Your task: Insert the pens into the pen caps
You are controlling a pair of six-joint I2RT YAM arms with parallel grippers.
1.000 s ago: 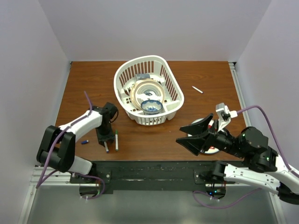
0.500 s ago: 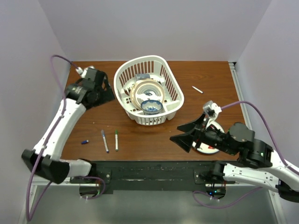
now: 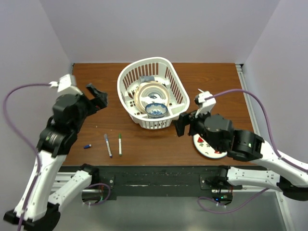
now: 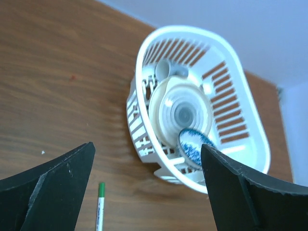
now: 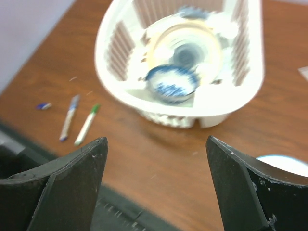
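Two white pens lie side by side near the table's front left. One has a green end (image 3: 120, 144) (image 5: 86, 125) (image 4: 99, 211), the other a greyish end (image 3: 108, 145) (image 5: 69, 118). A small blue cap (image 3: 87, 146) (image 5: 44, 106) lies alone to their left. My left gripper (image 3: 98, 96) (image 4: 147, 147) hangs open and empty, high above the table left of the basket. My right gripper (image 3: 182, 124) (image 5: 156, 139) is open and empty too, above bare wood just in front of the basket's near right corner. Neither gripper touches a pen or a cap.
A white slatted basket (image 3: 178, 86) (image 4: 250, 125) (image 5: 255, 72) stands at the table's centre back, holding a pale plate and a blue patterned bowl (image 3: 156, 109). A white plate (image 3: 211, 149) (image 5: 284, 163) lies under the right arm. Grey walls close in on both sides.
My left arm has risen from the pens and swung back to the left, its jaws opening wide. My right arm has moved back and down toward the basket, its jaws widening.
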